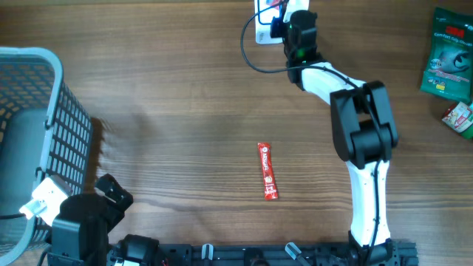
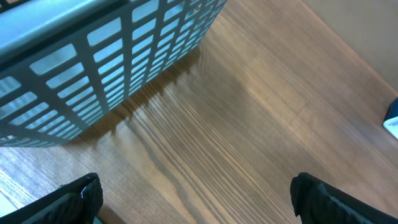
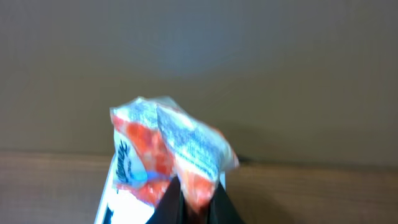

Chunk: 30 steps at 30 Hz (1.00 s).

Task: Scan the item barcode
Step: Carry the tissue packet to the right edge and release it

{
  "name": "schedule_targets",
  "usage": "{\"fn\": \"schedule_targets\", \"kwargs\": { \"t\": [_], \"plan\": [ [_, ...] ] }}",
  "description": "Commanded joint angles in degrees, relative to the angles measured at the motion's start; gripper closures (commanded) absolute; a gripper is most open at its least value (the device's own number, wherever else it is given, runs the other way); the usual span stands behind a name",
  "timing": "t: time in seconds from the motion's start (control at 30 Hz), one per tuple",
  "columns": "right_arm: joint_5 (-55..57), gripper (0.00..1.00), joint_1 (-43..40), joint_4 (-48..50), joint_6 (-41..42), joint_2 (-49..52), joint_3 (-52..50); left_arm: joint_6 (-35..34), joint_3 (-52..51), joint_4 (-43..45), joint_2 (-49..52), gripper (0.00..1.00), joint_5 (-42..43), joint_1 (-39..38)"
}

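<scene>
Right fingers (image 3: pixel 166 210) clamped on a crumpled red-and-white packet (image 3: pixel 168 149), held up at the far edge of the table (image 1: pixel 185 89) over a white block (image 1: pixel 264 29), possibly the scanner. Left fingers (image 2: pixel 68 202) spread wide and empty, near the grey basket (image 1: pixel 44 111) wall. Red sachet (image 1: pixel 268 171) alone mid-table, bare wood on every side.

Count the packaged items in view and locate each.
4. A red stick packet lies mid-table; a green bag and a small red-and-white packet sit at the right edge; the right gripper holds a crumpled packet at the far edge. The basket may hide more.
</scene>
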Motion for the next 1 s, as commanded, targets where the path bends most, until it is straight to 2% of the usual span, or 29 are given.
{"fn": "schedule_targets", "kwargs": {
  "t": [0.0, 0.1, 0.17, 0.23, 0.3, 0.43, 0.6, 0.63, 0.67, 0.77, 0.97],
  "plan": [
    [5.46, 0.96, -1.51, -11.45, -0.66, -13.77, 1.20, -0.55, 0.37, 0.04, -0.22, 0.00, -0.11, 0.44],
    [21.35, 0.96, -4.63, -27.17, -1.25, -22.18, 1.20, -0.55, 0.37, 0.04, -0.22, 0.00, -0.11, 0.44],
    [27.17, 0.96, -8.00, -34.49, -1.22, -24.98, 1.20, -0.55, 0.37, 0.04, -0.22, 0.00, -0.11, 0.44],
    [27.41, 0.96, -12.52, -40.22, -1.05, -25.44, 1.20, -0.55, 0.37, 0.04, -0.22, 0.00, -0.11, 0.44],
    [23.15, 0.96, -19.32, -46.90, -0.94, -25.14, -0.24, -0.55, 0.37, 0.04, -0.22, 0.00, -0.11, 0.44],
    [13.75, 0.96, -29.40, -49.70, -0.98, -25.03, -6.36, -0.55, 0.37, 0.04, -0.22, 0.00, -0.11, 0.44],
    [13.42, 0.96, -39.01, -47.71, -0.07, -24.92, -14.51, -0.55, 0.37, 0.04, -0.22, 0.00, -0.11, 0.44],
    [13.42, 0.91, -40.30, -47.52, 1.36, -24.85, -15.34, -0.55, 0.37, 0.04, -0.22, 0.00, -0.11, 0.44],
    [13.20, 0.70, -41.48, -47.67, 2.49, -24.85, -15.76, -0.55, 0.37, 0.04, -0.22, 0.00, -0.11, 0.44],
    [8.44, 0.00, -41.57, -48.39, 2.19, -25.33, -15.78, -0.55, 0.37, 0.04, -0.22, 0.00, -0.11, 0.44],
    [-11.50, 0.00, -35.10, -49.75, 4.07, -31.10, -15.78, -0.55, 0.37, 0.04, -0.22, 0.00, -0.11, 0.44]
  ]
}}
